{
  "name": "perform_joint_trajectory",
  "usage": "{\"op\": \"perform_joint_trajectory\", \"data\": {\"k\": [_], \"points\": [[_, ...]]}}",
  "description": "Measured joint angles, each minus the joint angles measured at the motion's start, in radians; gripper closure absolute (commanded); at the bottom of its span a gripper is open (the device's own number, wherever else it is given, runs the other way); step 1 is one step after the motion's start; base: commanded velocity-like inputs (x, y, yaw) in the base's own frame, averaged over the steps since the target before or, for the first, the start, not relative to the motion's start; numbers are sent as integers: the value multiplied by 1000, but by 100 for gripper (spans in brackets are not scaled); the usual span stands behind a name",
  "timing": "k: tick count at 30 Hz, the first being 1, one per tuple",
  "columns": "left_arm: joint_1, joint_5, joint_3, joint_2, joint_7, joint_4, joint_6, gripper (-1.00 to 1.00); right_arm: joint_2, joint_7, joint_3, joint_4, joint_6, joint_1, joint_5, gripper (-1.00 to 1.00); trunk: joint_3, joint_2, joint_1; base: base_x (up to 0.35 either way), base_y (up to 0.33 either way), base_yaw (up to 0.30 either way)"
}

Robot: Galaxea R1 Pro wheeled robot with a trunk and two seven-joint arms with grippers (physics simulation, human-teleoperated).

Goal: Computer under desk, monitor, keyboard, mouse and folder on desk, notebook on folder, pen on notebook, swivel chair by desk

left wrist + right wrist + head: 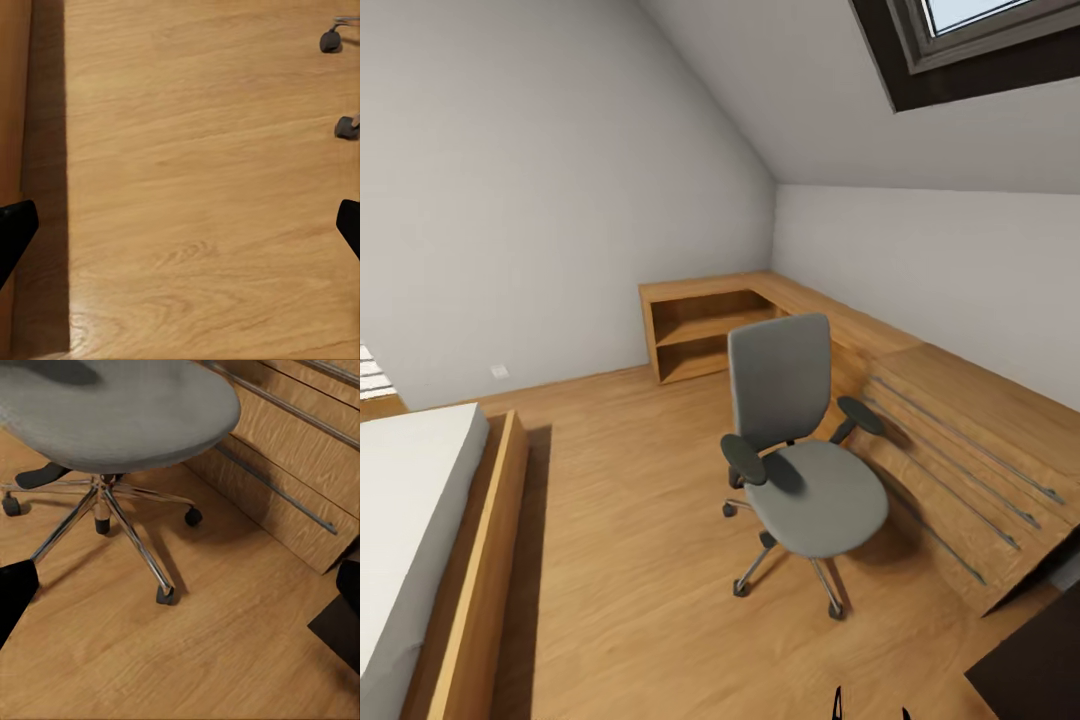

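Head view: swivel chair (pixel 800 450) stands mid-floor on the wood floor (pixel 630 560), seat facing the robot, back toward the far shelf unit, beside the light wood cabinet (pixel 960 450) w/ long metal handles. Seat looks bare; no blue folder on it that I can see. Bed (pixel 410 530) w/ wooden frame is off to the robot's left, a low open shelf unit (pixel 700 335) sits in the far corner under the sloped ceiling, skylight (pixel 980 40) above. Dark glossy corner at lower right is prob. the desk (pixel 1030 670) edge, well apart from the chair. Monitor, keyboard, mouse, notebook, pen, computer: can't place any of them from here.

Left wrist view: left gripper (pixel 180 229) spread wide, dark fingertips at both frame edges, nothing between them, just floor below; two chair casters (pixel 341 82) nearby. Arm seems simply carried low while the base travels.

Right wrist view: right gripper (pixel 180 592) also wide apart and empty, pointing at the chair's chrome base (pixel 112 521) and seat underside, cabinet front just beyond the casters.

Judgement: robot is en route / lining up w/ the chair, both arms kept clear and ready. Chair still needs bringing beside the desk; it's parked by the cabinet, not the desk, so that step isn't done.
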Motion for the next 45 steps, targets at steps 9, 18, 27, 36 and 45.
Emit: {"op": "perform_joint_trajectory", "data": {"k": [9,18,27,36,45], "points": [[0,-6,-5,-1,-1,0,-2,-100,1,0,0,0,0,0,1,-100,0,0,0,38,0,285],[0,-5,-6,-2,-1,0,-1,-100,0,0,0,0,0,0,3,-100,0,0,0,2,0,285],[0,-4,-6,-2,-1,0,-1,-100,-1,1,0,0,0,0,5,-100,0,0,0,0,0,285],[0,-4,-7,-2,-1,0,3,-100,-3,4,0,-1,0,0,7,-100,1,0,0,0,0,275],[0,-4,-6,-5,-1,0,5,-100,-5,6,2,-1,0,0,9,-100,12,0,0,0,0,106]]}}
